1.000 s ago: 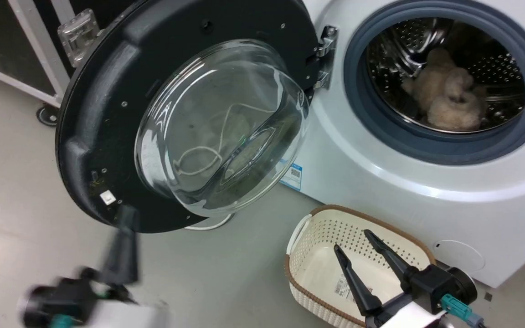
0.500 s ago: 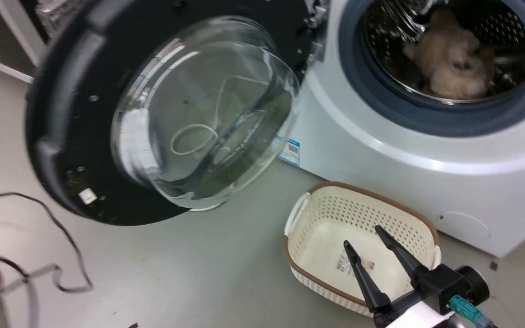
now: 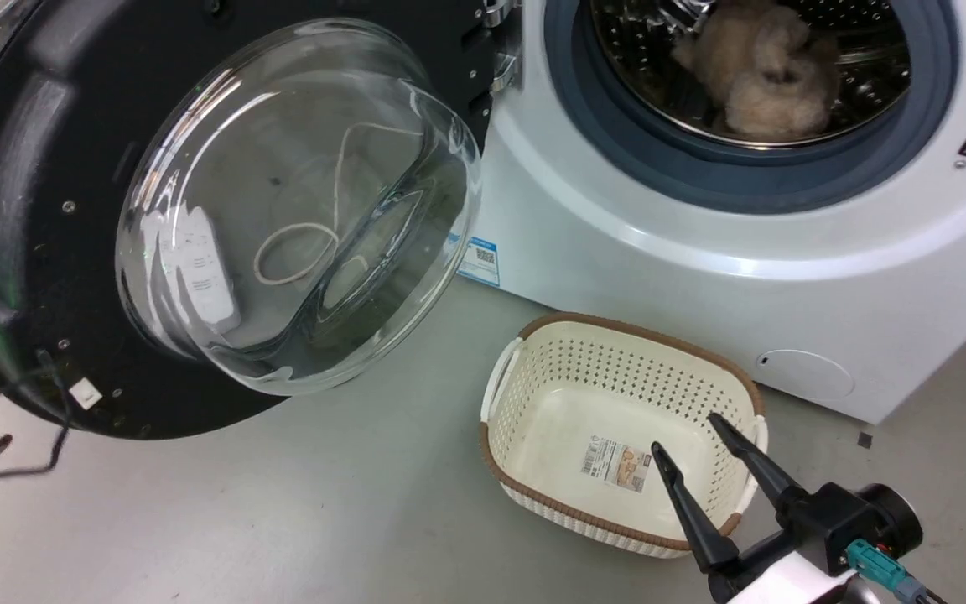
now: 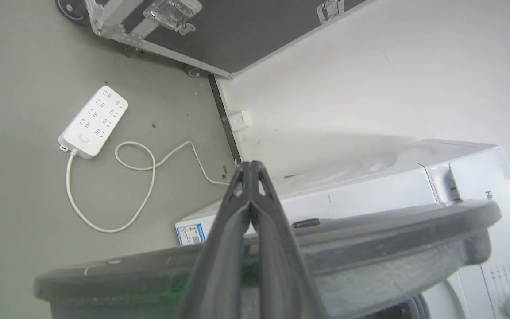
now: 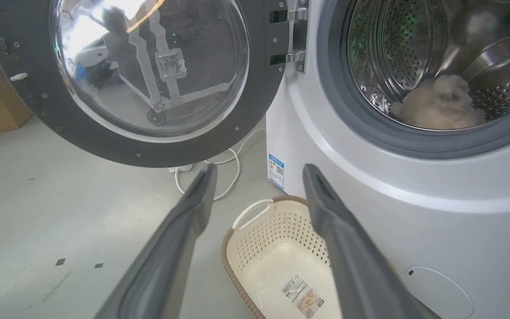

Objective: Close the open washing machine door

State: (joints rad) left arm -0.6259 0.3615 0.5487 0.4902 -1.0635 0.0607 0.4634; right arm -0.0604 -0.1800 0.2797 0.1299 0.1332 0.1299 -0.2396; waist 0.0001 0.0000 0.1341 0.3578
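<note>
Standing wide open, the washing machine door (image 3: 38, 252) hangs to the left of the drum mouth, carried by the metal hinge (image 3: 500, 71) at its right edge. Being round, it has no long axis to speak of. Its disc stands upright and turned well past square to the front of the white washing machine (image 3: 659, 285), with the free rim farthest from the cabinet. The inner face points toward the robot, and the clear glass window (image 3: 298, 210) bulges out from it toward the right.

Behind the grey ring (image 3: 751, 180) a pale fluffy bundle (image 3: 764, 75) lies in the steel drum. A cream perforated basket (image 3: 567, 369) with a brown rim sits on the floor (image 3: 366, 503) just beside the machine's front, with a label (image 3: 617, 461) on its bottom.

The right gripper (image 3: 686, 434) hovers at the lower right above the basket's near side, its two dark fingers spread apart and holding nothing, well away from the door.

In the left wrist view the left gripper (image 4: 250, 166) has its fingers pressed together. They cross the door's dark rim from the outer side, probably resting against it, though the contact itself is hard to make out. Beyond the tips, a white power strip (image 4: 94, 122) lies on the floor.
</note>
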